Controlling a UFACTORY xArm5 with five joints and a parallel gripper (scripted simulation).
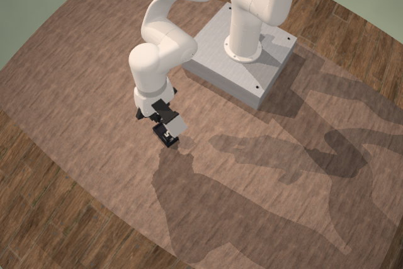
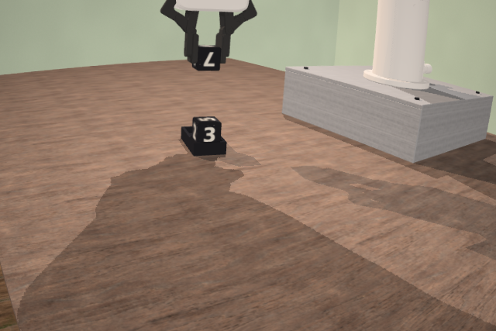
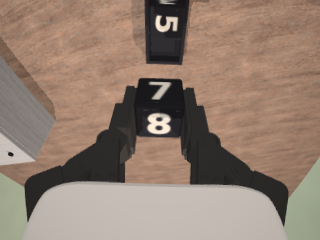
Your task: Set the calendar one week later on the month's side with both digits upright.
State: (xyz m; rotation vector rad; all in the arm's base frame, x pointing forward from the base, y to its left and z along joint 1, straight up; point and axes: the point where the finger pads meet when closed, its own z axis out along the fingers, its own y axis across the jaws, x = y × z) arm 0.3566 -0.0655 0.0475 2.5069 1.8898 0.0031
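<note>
Pale green walls (image 2: 100, 7) stand across the top of the exterior frame, behind a brown wood-grain table (image 1: 81, 48) (image 2: 120, 239) (image 3: 240, 65). Grey mounting block (image 1: 221, 74) (image 2: 348, 118) (image 3: 22, 115): upper centre-right of the top view, right side of the exterior view, left edge of the wrist view.

Gripper (image 2: 207, 49) (image 3: 159, 101): closed on a black cube (image 2: 208, 58) (image 3: 159, 107), one finger on each side. Held cube is in the air, upper centre of the exterior frame; the digit facing that camera reads as an inverted 7. Wrist view, centre: white 7 on one face, white 8 on the adjoining face nearer the gripper body.

Black tray (image 1: 158, 129) (image 2: 210, 148) (image 3: 164, 63): on the table, left of centre in the top and exterior frames, top centre in the wrist frame. Second black cube (image 1: 169, 134) (image 2: 206, 130) (image 3: 166, 24) sits in the tray's near end as seen in the exterior view; 3 on the face toward that camera, upright, and 5 on top. Remaining part of the tray beside it holds no cube. Held cube and tray: apart.
</note>
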